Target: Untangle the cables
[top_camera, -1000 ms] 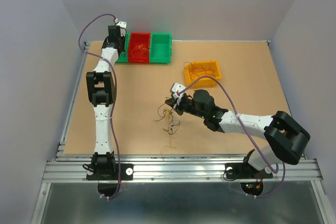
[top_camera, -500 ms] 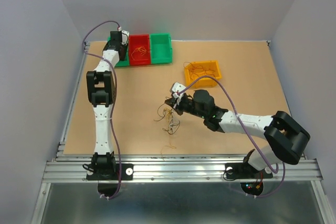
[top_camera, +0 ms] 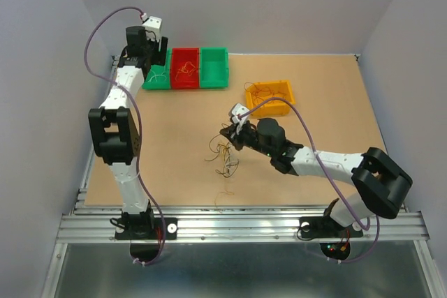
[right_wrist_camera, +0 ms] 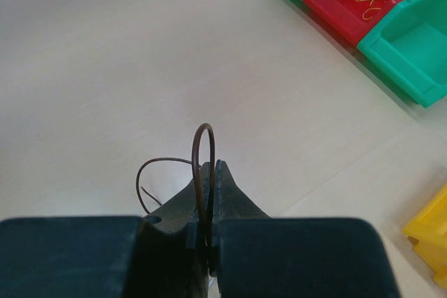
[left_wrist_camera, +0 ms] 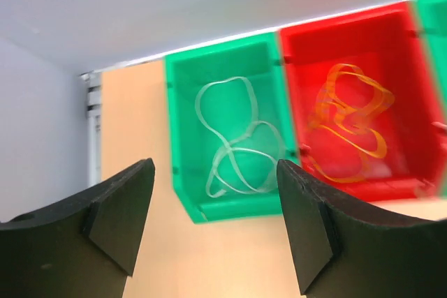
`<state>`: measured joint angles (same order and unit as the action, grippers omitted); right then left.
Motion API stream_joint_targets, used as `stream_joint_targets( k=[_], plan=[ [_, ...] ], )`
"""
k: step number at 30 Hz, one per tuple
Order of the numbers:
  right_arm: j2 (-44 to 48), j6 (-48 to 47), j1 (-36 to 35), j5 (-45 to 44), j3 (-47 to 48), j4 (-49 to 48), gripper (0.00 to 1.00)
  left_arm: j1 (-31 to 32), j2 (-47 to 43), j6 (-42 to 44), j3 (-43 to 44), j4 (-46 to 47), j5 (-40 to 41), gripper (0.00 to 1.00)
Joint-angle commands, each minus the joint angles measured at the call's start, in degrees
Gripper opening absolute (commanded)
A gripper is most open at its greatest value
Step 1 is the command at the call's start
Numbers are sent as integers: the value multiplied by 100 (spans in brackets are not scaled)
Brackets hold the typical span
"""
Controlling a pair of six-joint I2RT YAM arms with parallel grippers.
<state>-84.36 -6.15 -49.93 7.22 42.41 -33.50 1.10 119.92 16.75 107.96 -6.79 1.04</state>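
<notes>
left tool (left_wrist_camera: 213, 193) released above far-left green bin (left_wrist_camera: 230, 209) holding one white cable (left_wrist_camera: 237, 139), one orange cable (left_wrist_camera: 349, 116) in adjacent red bin (left_wrist_camera: 363, 186), right tool (right_wrist_camera: 209, 167) clenched on one brown cable (right_wrist_camera: 204, 126), loose tangle of cables (top_camera: 225, 155) mid-bench (top_camera: 174, 137)

Past my black left jaws: a white cable (left_wrist_camera: 241, 132) in a green bin (left_wrist_camera: 180, 158), an orange cable (left_wrist_camera: 349, 123) in a red bin (left_wrist_camera: 405, 68). At my black right jaws, a dark brown cable (right_wrist_camera: 194, 162) against the pale tan counter (right_wrist_camera: 105, 68), beside a yellow bin (right_wrist_camera: 429, 239).
</notes>
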Motion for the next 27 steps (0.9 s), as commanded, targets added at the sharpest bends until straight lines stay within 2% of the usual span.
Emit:
stream_joint_targets(
  k=[1, 3, 4, 5, 6, 9, 11, 14, 19, 25, 27],
  plan=[
    [305, 325, 10, -247, 338, -368, 1, 91, -1451, -207, -1508, 896, -1709, 82],
    [437, 535, 10, -457, 303, -386, 0, 301, -2222, -304, -2232, 1439, -2620, 82],
    [594, 597, 10, -520, 259, -412, 1, 407, -2488, -348, -2958, 1635, -2939, 83],
    [700, 833, 1, -607, 198, -438, 1, 486, -2734, -392, -3313, 1863, -3273, 84],
    [797, 931, 1, -686, 154, -482, 0, 566, -3189, -575, -3665, 2361, -3929, 84],
    [1184, 1282, 1, -696, -84, -771, 0, 978, -3833, -1031, -4982, 3354, -4741, 85],
    [1429, 1414, -8, -643, -198, -843, 1, 1189, -4150, -1270, -5406, 4040, -5033, 85],
    [1588, 1573, 1, -565, -233, -852, 1, 1592, -4459, -1447, -6198, 4685, -5184, 85],
    [1668, 1573, -8, -564, -286, -869, 1, 1823, -5197, -1411, -7111, 5466, -4921, 84],
    [1580, 1529, -8, -669, -251, -878, 1, 1823, -5899, -1456, -7622, 5767, -4218, 84],
    [1563, 1538, 1, -696, -242, -878, 0, 1823, -6006, -1447, -7789, 5926, -4365, 84]
  ],
)
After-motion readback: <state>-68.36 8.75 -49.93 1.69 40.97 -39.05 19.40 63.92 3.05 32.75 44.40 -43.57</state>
